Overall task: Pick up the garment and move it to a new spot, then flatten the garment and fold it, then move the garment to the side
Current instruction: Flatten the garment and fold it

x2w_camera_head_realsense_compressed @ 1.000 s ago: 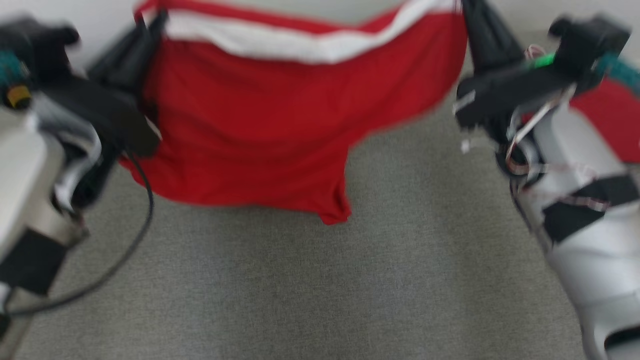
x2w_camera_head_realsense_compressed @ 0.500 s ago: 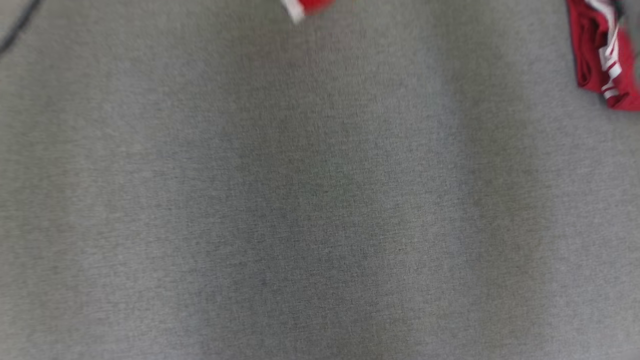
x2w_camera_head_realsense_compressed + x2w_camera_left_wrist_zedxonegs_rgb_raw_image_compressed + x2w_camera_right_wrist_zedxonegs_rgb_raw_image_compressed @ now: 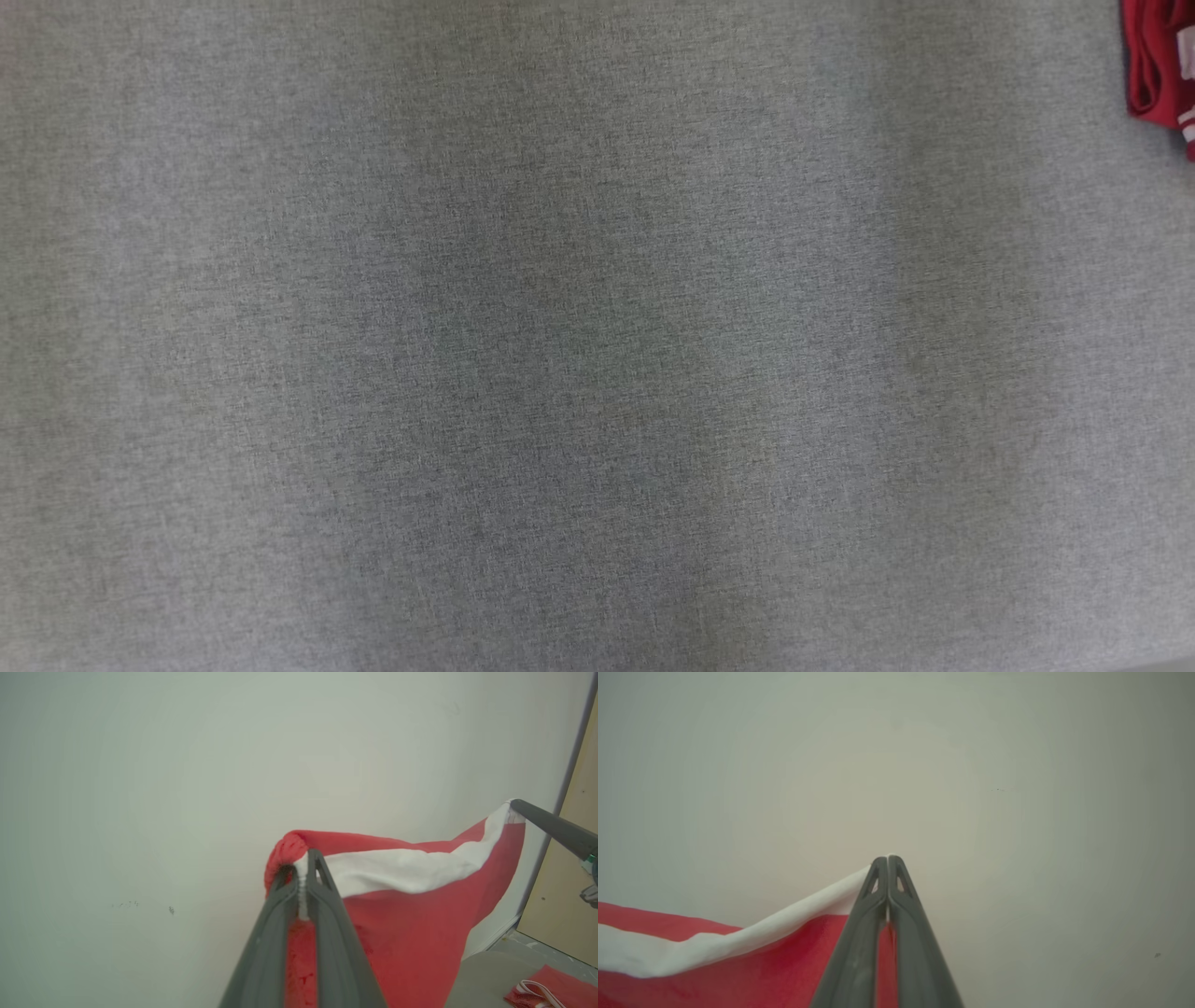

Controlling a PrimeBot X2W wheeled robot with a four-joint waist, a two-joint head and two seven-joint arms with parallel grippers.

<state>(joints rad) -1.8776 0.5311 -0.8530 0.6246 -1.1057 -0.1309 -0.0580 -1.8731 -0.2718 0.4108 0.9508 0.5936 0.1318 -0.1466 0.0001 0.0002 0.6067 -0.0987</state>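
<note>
1. Looking down from the head: just a flat grey fabric tabletop (image 3: pixel 560 355), plus a bit of a spare red-and-white cloth (image 3: pixel 1156 79) poking in at the top right corner. Nothing there about how the claws stand, tbh.
2. Switching to the left wrist view: left claw (image 3: pixel 306 858) pinched tight on the garment (image 3: pixel 411 938), with the white edge strip squeezed between the two fingers and a red bunch bulging over the tips.
3. Same view, off to the right: garment strung up in the air in front of a pale wall (image 3: pixel 140 788), red body hanging down, white band sagging along the top edge and running over to the right claw (image 3: pixel 517 806), which has the far corner.
4. Down in the bottom right of that view: rounded edge of the grey tabletop well below the garment, with the spare cloth lying on it. Also a tan panel (image 3: pixel 581 868) along the right edge.
5. Over on the right wrist view: right claw's fingers pressed flat together, closed on the white-banded corner. Red fabric tucked in between them lower down, the rest of the garment dropping away to the left of that view, plain wall behind.
</note>
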